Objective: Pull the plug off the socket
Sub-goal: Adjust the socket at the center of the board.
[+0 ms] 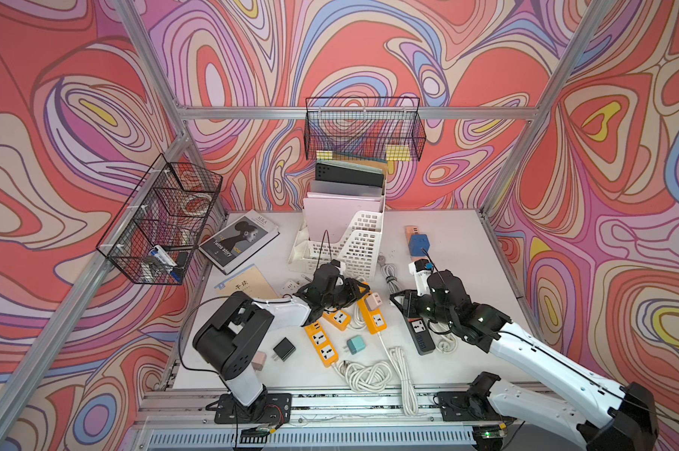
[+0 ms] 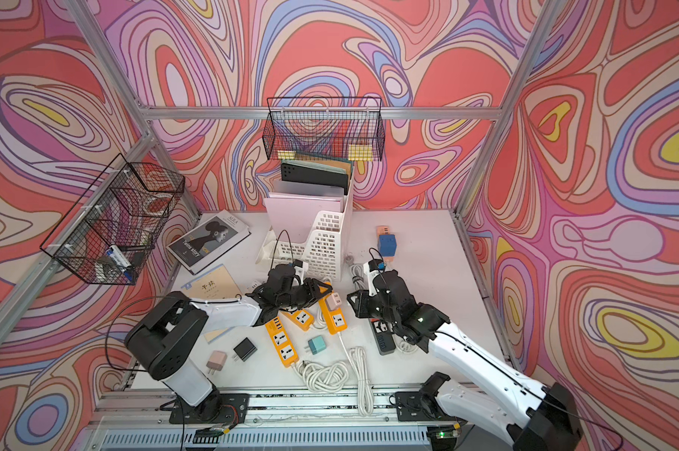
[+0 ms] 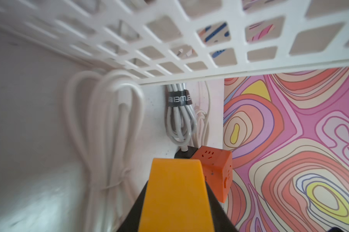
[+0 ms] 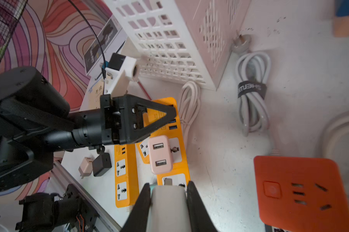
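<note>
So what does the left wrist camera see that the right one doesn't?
Only left wrist: the black power strip's end where the bundled grey cable enters. Only right wrist: the pink two-port charger plugged into the yellow power strip, and the right gripper holding a pale grey block. Both: the left gripper clamping that strip, the cable, orange cube socket, white lattice file holder.

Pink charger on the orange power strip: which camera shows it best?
Right wrist view: the pink charger is close and sharp, both USB ports facing the camera, plugged into the orange power strip. Both top views show only a small pink block. The left wrist view misses it.
</note>
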Controlling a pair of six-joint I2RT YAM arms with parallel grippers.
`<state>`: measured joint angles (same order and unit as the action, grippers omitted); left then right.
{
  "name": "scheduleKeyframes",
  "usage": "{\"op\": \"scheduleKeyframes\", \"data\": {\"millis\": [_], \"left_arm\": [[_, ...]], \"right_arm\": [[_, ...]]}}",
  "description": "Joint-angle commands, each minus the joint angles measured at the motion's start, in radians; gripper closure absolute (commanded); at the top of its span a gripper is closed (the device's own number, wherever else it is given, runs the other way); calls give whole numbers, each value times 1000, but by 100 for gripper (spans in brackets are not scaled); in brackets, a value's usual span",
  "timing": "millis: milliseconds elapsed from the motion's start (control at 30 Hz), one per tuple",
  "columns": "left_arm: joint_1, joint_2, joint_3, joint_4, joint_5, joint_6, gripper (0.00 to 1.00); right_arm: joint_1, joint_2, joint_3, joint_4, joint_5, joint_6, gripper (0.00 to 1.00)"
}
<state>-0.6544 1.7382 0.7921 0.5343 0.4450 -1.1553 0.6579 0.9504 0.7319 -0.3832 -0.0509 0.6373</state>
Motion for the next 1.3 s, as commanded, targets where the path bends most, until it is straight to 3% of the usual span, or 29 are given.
{"op": "scheduleKeyframes", "data": {"millis": [0,200,367,533,667,933,1100,1267], "left_arm": [[-47,82,103,127,21,-4,97],[-67,216,172,55,-12,24,90],[-82,239,253,-193,-65,100,54],[-82,178,288,-393,-140,169,30],[-80,51,284,-564,-246,257,22],[-71,-286,119,-697,-428,361,22],[-64,-539,50,-858,-597,435,21],[-32,-796,34,-1053,-797,473,8]], "right_arm": [[-14,-45,-24,-25,138,65,82],[-34,-97,-93,-4,58,125,82],[-43,-117,-111,3,59,128,81],[-43,-86,-103,23,15,119,82],[-44,-74,-120,111,-76,120,81],[-44,-25,-171,343,-231,174,81],[-35,114,-169,530,-359,219,81],[125,327,-27,493,-293,140,80]]}}
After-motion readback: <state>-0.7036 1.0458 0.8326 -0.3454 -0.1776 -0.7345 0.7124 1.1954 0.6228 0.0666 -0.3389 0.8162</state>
